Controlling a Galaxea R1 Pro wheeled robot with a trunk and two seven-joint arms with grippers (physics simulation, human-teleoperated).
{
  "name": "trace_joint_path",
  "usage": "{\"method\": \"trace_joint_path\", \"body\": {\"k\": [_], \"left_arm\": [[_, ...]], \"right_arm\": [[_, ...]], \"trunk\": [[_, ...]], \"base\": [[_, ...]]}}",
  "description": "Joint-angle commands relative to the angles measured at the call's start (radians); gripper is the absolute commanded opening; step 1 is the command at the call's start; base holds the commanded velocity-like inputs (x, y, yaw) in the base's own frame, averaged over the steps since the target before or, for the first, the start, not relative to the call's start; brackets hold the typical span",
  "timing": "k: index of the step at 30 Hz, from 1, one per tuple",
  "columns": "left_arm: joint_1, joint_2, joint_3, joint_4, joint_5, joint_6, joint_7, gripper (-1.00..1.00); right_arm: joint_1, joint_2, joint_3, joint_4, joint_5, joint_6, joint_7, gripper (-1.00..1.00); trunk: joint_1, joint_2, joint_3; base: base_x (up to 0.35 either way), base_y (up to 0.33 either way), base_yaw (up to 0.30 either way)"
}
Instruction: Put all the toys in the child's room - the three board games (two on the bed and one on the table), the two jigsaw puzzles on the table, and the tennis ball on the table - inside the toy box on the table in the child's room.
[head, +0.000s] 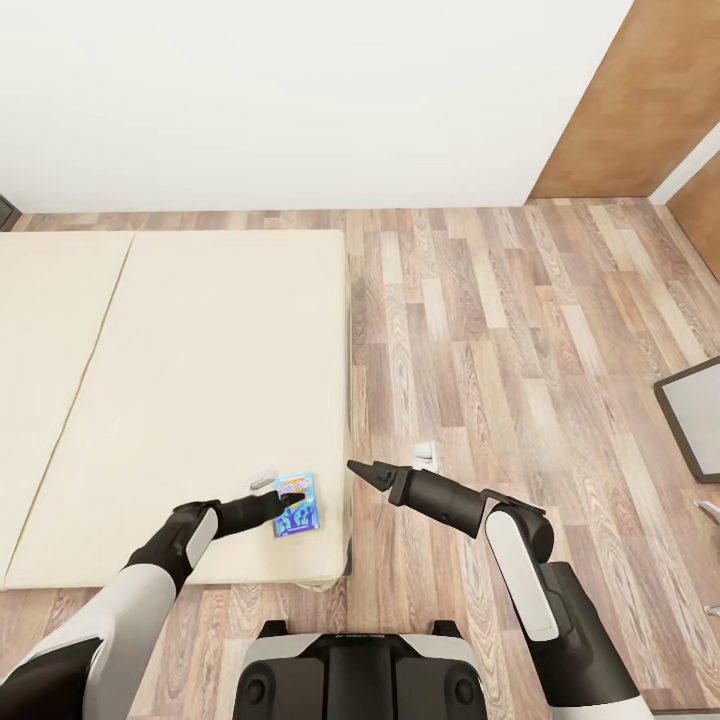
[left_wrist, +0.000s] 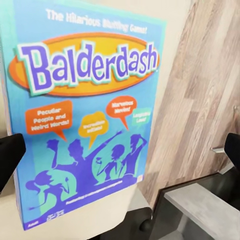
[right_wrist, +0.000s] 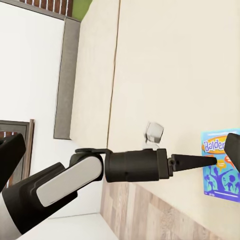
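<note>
On bed (head: 180, 400): board game (head: 296, 505) beneath left gripper (head: 296, 496); jaws spread.

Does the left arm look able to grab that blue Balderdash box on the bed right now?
Probably yes. The left gripper hangs right over the Balderdash box near the corner of the bed, fingers spread, with nothing between them.

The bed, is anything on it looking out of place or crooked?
Only a small thing: the game box lies flat near the bed's corner, close to the mattress edge and slightly askew to it. The left tool is over it. Nothing looks damaged.
</note>
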Motion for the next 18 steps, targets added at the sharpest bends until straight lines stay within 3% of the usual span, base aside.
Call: {"method": "trace_joint_path", "body": {"k": [1, 18], "left_arm": [[0.000, 0.000, 0.004, -0.003, 0.006, 0.009, -0.001, 1.00], [0.001, 0.002, 0.001, -0.064, 0.004, 0.013, 0.015, 1.00]], "right_arm": [[0.000, 0.000, -0.001, 0.000, -0.002, 0.006, 0.001, 1.00], [0.000, 0.001, -0.001, 0.000, -0.002, 0.006, 0.001, 1.00]], "trunk": [[0.000, -0.001, -0.001], [0.000, -0.001, -0.001]], "base": [[0.000, 0.000, 0.000], [0.000, 0.000, 0.000]]}}
